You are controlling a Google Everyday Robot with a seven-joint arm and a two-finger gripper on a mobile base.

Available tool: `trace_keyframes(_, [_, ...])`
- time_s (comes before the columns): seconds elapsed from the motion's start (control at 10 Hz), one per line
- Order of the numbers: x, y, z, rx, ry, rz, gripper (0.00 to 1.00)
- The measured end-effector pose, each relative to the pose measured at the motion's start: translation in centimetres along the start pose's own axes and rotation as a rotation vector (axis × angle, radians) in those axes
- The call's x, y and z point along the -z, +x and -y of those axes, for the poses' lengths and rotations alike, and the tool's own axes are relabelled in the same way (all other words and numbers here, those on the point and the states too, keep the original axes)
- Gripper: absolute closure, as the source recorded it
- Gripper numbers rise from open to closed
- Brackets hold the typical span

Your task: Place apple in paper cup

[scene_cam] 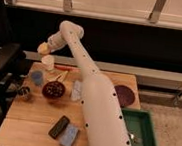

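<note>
A small yellow-orange apple (42,47) sits at the tip of my gripper (45,46), which is shut on it in the air over the table's far left corner. The white paper cup (48,62) stands upright on the wooden table (34,113), just below the apple and slightly to its right. Apple and cup are apart. My white arm (84,76) reaches from the lower right across the table to that corner and hides part of the tabletop behind it.
A light blue cup (37,77) and a dark red bowl (54,89) stand near the paper cup. A small dark object (24,92), a black item (58,126), a blue sponge (69,136), a dark round plate (124,95) and a green tray (142,134) are also there.
</note>
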Motion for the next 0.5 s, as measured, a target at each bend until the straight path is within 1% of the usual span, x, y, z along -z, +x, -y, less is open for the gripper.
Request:
trace_keyframes(0.2, [0.70,-0.69,-1.31,-0.026,-0.011,-0.001,0.24])
trace_keyframes(0.5, [0.52,-0.75,-1.13,-0.030,-0.008,0.000,0.24])
